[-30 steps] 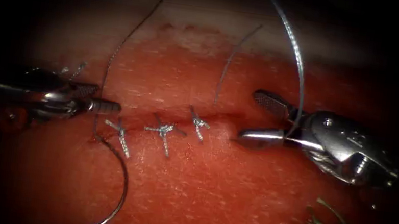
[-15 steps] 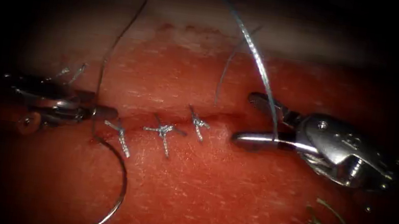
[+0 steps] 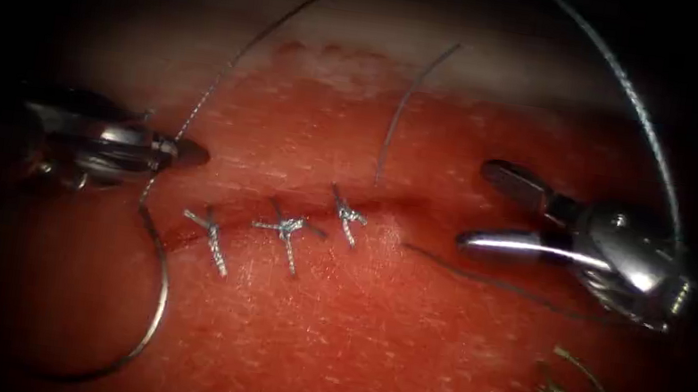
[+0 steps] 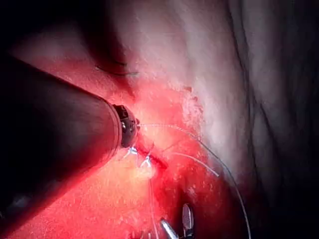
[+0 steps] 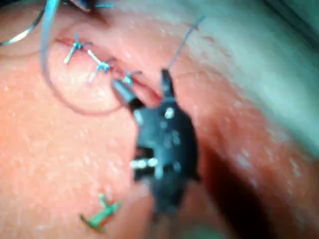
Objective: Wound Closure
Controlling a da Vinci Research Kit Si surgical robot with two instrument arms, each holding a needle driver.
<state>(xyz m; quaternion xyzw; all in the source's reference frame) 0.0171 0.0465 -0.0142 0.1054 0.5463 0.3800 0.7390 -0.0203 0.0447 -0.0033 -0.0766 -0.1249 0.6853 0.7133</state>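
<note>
- Our left gripper (image 3: pixel 184 150), clamped on the thread (image 3: pixel 231 63), had drawn the needle (image 3: pixel 160 297) clear of the tissue (image 3: pixel 402 338), left of the cut (image 3: pixel 384 202).
- Right gripper (image 3: pixel 475 203) gaped, empty.
- Next, we judged, regrasping the needle.

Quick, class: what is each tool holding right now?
Left tool: closed on the thread; the needle hangs from it, by the cut's left end.
Right tool: open, holding nothing.
</note>
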